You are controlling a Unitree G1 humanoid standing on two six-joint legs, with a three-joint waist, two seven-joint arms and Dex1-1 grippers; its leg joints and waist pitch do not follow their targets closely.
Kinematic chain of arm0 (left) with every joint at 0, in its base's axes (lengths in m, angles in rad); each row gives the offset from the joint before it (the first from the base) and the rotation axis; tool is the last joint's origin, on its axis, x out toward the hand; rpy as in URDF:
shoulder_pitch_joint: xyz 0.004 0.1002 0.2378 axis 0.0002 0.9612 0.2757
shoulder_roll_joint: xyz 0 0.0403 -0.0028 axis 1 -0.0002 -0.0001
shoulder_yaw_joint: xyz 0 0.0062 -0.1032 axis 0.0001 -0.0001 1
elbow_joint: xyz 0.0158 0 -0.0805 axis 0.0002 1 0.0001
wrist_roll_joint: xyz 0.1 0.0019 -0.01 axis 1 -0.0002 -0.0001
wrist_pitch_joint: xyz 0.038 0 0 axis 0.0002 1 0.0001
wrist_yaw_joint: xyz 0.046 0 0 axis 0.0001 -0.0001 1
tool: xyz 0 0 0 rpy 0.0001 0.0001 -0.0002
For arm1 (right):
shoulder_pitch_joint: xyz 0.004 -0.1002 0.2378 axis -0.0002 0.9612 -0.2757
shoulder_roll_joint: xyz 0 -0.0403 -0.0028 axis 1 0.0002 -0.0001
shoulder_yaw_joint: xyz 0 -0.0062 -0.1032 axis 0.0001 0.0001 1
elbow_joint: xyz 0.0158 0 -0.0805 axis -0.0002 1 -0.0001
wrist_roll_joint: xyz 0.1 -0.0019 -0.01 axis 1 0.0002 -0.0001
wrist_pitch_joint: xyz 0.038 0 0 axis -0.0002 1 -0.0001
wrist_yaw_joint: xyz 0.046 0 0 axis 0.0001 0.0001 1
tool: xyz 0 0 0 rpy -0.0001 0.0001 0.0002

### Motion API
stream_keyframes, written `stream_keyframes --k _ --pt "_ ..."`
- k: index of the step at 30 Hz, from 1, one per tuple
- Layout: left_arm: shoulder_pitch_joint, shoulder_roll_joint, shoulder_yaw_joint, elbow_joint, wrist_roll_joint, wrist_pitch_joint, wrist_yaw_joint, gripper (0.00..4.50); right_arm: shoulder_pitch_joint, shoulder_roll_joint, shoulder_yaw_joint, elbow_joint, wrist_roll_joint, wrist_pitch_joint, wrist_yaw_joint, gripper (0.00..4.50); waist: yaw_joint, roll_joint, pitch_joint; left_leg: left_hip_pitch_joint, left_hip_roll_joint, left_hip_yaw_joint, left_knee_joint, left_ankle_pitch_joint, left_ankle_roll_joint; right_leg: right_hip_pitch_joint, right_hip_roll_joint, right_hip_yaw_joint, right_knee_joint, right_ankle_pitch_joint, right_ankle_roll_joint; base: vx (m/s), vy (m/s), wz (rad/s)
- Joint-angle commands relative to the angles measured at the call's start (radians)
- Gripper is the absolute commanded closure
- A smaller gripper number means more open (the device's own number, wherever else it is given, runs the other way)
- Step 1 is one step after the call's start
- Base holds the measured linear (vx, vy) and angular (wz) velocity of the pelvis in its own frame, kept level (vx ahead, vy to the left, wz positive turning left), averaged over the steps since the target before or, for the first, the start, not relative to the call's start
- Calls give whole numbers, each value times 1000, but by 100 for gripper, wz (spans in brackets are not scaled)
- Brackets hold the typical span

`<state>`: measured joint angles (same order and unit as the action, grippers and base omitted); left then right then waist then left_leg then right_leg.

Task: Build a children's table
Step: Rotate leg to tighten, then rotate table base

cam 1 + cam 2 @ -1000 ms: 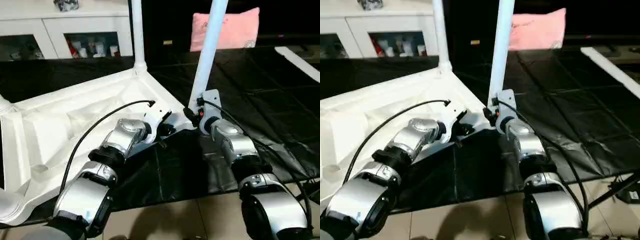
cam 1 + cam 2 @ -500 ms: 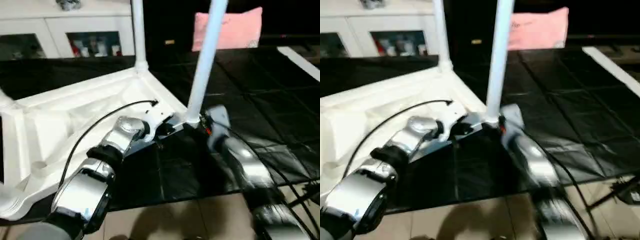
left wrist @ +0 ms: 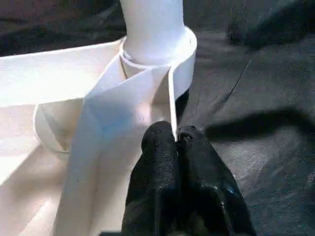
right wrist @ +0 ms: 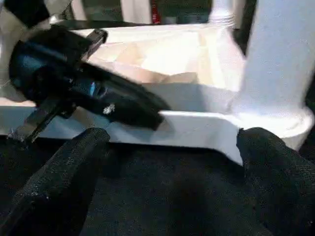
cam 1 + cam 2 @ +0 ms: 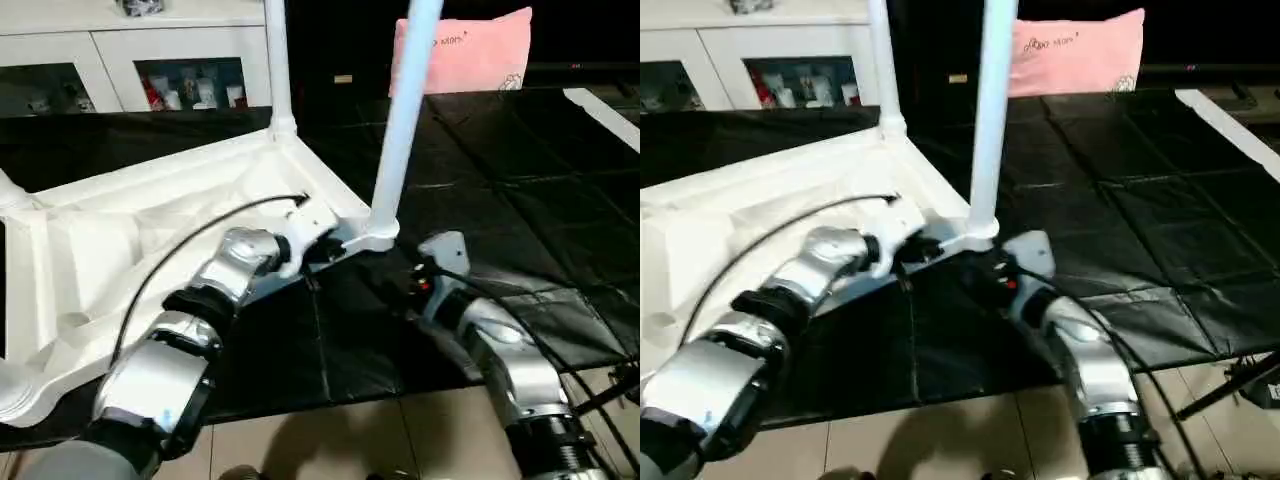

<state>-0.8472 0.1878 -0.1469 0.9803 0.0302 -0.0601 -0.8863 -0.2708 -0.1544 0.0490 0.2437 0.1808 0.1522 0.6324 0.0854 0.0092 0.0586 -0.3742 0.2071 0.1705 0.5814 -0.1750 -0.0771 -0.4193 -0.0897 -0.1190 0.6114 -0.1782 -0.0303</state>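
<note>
The children's table [image 5: 150, 240] lies upside down on a black cloth, white, with its ribbed underside facing up. One leg [image 5: 400, 120] stands upright in the near corner socket [image 5: 380, 236]. A second leg [image 5: 277, 60] stands in the far corner. My left gripper [image 5: 336, 250] is shut on the thin rim beside the near socket. In the left wrist view its fingertips [image 3: 160, 140] pinch that edge. My right gripper [image 4: 167, 142] is open and holds nothing, a short way in front of the socket [image 4: 275, 115], with its fingers [image 4: 74, 167] spread wide.
A pink pillow [image 5: 465, 50] leans at the back right. A white cabinet [image 5: 130, 50] with glass doors stands at the back left. The black cloth [image 5: 500, 170] ends at a tiled floor [image 5: 350, 440] near me. A white strip [image 5: 605, 115] lies at the far right.
My right gripper has let go of the near leg, opened wide and drawn back toward me. The leg stays upright in its socket. My left gripper keeps its grip on the rim.
</note>
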Motion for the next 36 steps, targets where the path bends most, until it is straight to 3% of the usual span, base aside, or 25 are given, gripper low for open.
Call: stream_keyframes --k 1,2,3,4,7,8,9,10,11,12,13,14,15,16,21,26,31,36 --pt "19 72 46 -205 -71 68 -77 395 -36 7 13 17 3 24 9 0 8 -24 -87 1 28 -4 -46 -36 133 83 -70 61 -42 28 -257 0 0 0" --pt "24 77 46 -215 -72 74 -81 395 -38 8 14 20 2 24 9 0 9 -17 -86 2 31 -6 -48 -42 130 80 -72 61 -43 16 -260 0 0 0" --pt "50 104 46 -267 -75 100 -103 386 -53 13 16 38 -5 17 7 0 4 -28 -78 7 29 1 -49 -74 123 72 -66 61 -55 -37 -245 0 0 0" --pt "67 121 46 -302 -79 121 -118 360 -63 17 17 52 -10 10 3 0 4 -25 -73 8 30 -1 -54 -105 102 74 -69 62 -56 -102 -234 0 0 0" --pt "120 174 42 -404 -92 177 -174 343 -93 32 18 88 -11 -1 -2 0 0 -22 -64 16 32 1 -63 -175 48 67 -71 66 -73 -243 -185 0 0 0" --pt "164 219 34 -487 -105 220 -222 329 -116 41 23 111 -12 -5 -3 0 0 -31 -65 17 32 2 -64 -175 41 68 -70 67 -75 -253 -176 0 0 0" --pt "201 256 27 -559 -119 253 -262 329 -134 48 27 130 -14 -11 -6 0 3 -25 -69 16 38 -5 -68 -166 26 69 -75 69 -64 -242 -176 0 0 0" --pt "207 262 26 -572 -122 259 -268 318 -137 49 28 133 -14 -11 -6 0 -2 -22 -67 18 36 -2 -69 -166 17 64 -68 69 -66 -229 -174 0 0 0" --pt "234 289 23 -626 -138 291 -296 313 -153 55 30 150 -17 -14 -13 0 3 -18 -68 26 38 -2 -67 -170 2 61 -69 71 -61 -196 -186 0 0 0" --pt "271 329 17 -706 -170 342 -331 301 -180 63 29 180 -24 -20 -27 0 1 -20 -67 24 36 0 -68 -165 4 61 -65 72 -62 -178 -191 0 0 0" --pt "305 368 9 -776 -199 392 -365 301 -208 71 27 212 -32 -27 -45 0 0 -19 -69 22 39 -5 -70 -159 -13 65 -71 71 -46 -149 -209 0 0 0" --pt "367 448 -12 -902 -239 478 -427 282 -278 91 19 298 -42 -35 -79 0 -5 -26 -69 19 36 -3 -70 -152 -17 67 -69 71 -43 -139 -217 0 0 0" --pt "367 448 -12 -902 -239 478 -427 275 -278 91 19 298 -42 -35 -79 0 -10 -24 -66 16 34 -4 -73 -150 -16 67 -65 72 -43 -145 -222 0 0 0" --pt "379 465 -17 -927 -244 497 -439 269 -297 96 17 321 -44 -37 -86 0 -11 -22 -62 26 29 5 -67 -163 -17 58 -61 75 -51 -150 -221 0 0 0" --pt "434 524 -64 -1026 -212 604 -467 232 -416 131 0 486 -51 -70 -143 0 -8 -21 -60 24 28 3 -70 -191 -34 62 -62 79 -54 -203 -198 0 0 0" --pt "465 546 -122 -1047 -137 641 -375 187 -525 147 -56 652 -43 -119 -247 0 -10 -16 -64 22 24 1 -67 -187 -48 65 -56 81 -48 -173 -193 0 0 0" --pt "476 550 -166 -1028 -45 636 -299 143 -588 134 -108 753 -25 -151 -335 0 -8 -16 -65 24 23 3 -63 -195 -50 62 -54 82 -47 -169 -190 0 0 0" --pt "474 535 -172 -977 16 586 -207 143 -633 87 -186 859 5 -183 -448 0 -4 -17 -67 28 21 6 -59 -203 -54 58 -49 84 -44 -146 -198 0 0 0"
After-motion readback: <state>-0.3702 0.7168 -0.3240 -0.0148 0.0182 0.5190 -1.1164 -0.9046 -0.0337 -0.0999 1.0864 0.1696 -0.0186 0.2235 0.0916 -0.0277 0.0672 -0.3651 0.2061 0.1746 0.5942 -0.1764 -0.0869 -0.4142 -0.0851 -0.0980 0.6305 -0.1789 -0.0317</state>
